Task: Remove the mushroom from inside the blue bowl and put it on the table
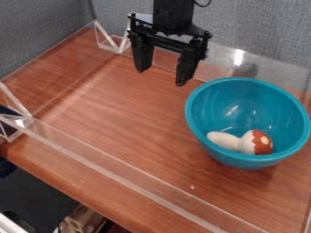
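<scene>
1. Black gripper hanging above the far part of the table, pointing down, two fingers spread wide apart, nothing between them.
2. Well apart from the blue bowl, up and to the left of it in the view, touching neither bowl nor wood.
3. Blue bowl sitting upright on the table at the right side, near the right edge of the view, glossy and deep.
4. Mushroom lying on its side in the bottom of the bowl, red-brown cap toward the right, cream stem pointing left, resting against the inner floor.
5. Reddish-brown wooden tabletop with visible grain, bright glare streaks across the middle.
6. Low clear acrylic walls edging the table along the front, left and back, with a small triangular brace at the far left corner.
7. Grey panel behind the table.
8. No readable brand, label or writing anywhere on gripper, bowl, mushroom or walls.
</scene>
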`<state>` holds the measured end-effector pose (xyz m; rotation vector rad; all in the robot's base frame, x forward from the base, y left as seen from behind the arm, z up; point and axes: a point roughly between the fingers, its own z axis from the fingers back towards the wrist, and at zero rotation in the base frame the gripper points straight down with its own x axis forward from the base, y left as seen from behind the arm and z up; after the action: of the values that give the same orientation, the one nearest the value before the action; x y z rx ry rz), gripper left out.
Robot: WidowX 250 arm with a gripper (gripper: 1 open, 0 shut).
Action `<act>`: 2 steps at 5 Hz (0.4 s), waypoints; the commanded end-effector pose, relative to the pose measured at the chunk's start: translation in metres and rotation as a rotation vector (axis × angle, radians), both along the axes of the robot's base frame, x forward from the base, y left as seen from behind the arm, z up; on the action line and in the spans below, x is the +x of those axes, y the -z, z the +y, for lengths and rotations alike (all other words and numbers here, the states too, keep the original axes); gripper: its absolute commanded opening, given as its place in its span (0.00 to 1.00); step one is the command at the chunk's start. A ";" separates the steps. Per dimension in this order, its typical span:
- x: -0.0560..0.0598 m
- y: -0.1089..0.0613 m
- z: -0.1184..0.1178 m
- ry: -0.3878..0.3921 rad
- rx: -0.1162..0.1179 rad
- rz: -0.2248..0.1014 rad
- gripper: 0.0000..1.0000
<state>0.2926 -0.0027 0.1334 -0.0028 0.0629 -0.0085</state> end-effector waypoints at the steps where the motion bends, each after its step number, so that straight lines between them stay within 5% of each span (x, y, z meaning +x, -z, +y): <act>1: 0.000 0.006 -0.003 0.019 -0.003 0.016 1.00; 2: -0.004 0.006 -0.027 0.162 -0.018 0.005 1.00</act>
<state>0.2877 -0.0330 0.1141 -0.0165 0.1154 -0.1818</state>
